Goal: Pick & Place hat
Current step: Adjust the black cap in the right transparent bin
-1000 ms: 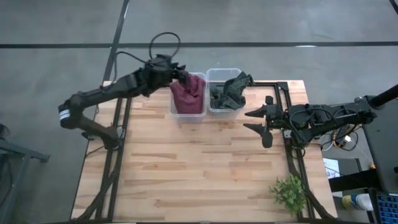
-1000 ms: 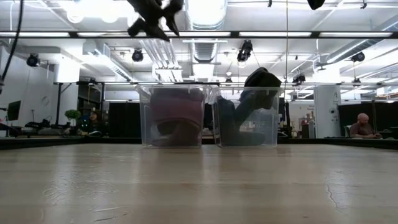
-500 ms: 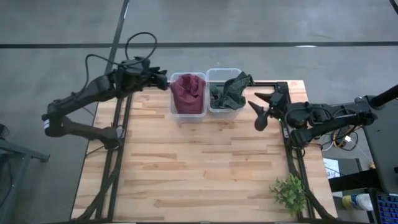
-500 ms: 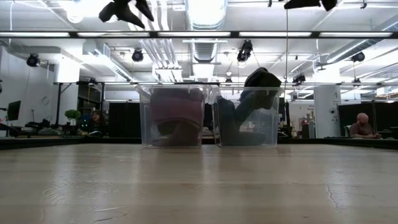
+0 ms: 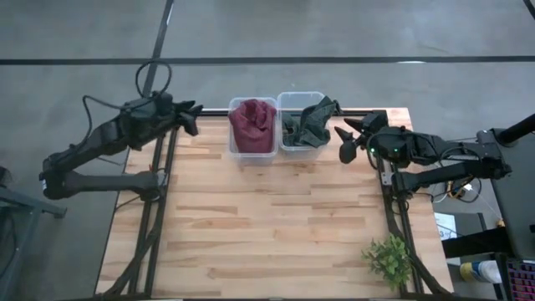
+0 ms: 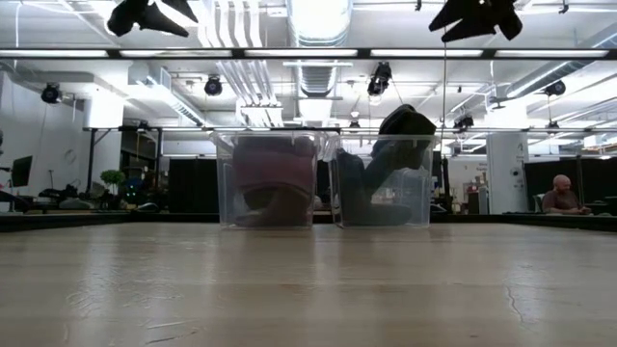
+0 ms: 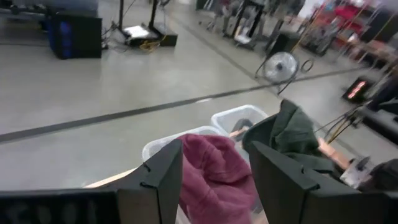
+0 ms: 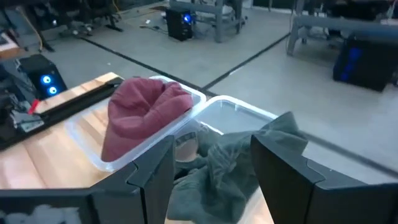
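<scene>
2 clear bins: the left bin holds a maroon hat, its neighbour a green hat (draped over the rim). My left fingers and right fingers, flanking the bins, gape empty.

Two clear plastic bins are seen side by side on a wooden table. The bin holding a maroon hat is filled about to its rim. In the adjoining bin, a dark green hat is draped over the rim. The right gripper is framed by its two dark fingers, spread apart with nothing between them.
</scene>
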{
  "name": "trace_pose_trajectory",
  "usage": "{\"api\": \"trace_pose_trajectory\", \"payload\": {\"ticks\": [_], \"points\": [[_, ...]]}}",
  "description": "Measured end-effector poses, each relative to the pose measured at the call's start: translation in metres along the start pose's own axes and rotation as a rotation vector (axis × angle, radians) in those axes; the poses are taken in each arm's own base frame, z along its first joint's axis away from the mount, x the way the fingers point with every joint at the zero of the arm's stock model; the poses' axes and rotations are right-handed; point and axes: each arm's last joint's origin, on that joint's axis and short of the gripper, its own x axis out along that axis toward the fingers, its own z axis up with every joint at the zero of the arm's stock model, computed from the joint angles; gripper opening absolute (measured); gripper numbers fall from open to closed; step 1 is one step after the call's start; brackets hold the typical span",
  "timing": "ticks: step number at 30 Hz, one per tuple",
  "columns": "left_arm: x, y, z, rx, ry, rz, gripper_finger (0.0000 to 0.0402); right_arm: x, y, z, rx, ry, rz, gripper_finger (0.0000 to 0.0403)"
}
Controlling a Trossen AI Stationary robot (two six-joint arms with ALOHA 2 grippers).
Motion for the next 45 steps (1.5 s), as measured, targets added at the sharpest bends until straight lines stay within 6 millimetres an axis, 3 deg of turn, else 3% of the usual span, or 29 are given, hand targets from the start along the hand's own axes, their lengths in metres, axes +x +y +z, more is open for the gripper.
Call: {"api": "trace_pose_trajectory", "payload": {"ticks": [11, 18, 26, 31, 37, 45], "points": [[-0.009, 0.019, -0.041, -0.090, -0.114, -0.211, 0.0178, 0.042, 0.012, -0.011, 0.067, 0.121, -0.060, 0.0203], [-0.012, 0.029, -0.061, -0.131, -0.108, -0.214, 0.0178, 0.072, 0.001, -0.009, 0.133, 0.222, -0.175, 0.0203], [-0.014, 0.036, -0.072, -0.130, -0.107, -0.213, 0.0178, 0.104, -0.011, -0.006, 0.171, 0.310, -0.255, 0.0203], [-0.014, 0.036, -0.072, -0.122, -0.115, -0.212, 0.0178, 0.136, -0.014, -0.006, 0.198, 0.408, -0.224, 0.0203], [-0.013, 0.036, -0.074, -0.109, -0.105, -0.209, 0.0178, 0.176, -0.006, -0.007, 0.157, 0.486, -0.209, 0.0203], [-0.013, 0.036, -0.074, -0.109, -0.106, -0.209, 0.0178, 0.215, 0.005, -0.005, 0.121, 0.565, -0.159, 0.0203]]}}
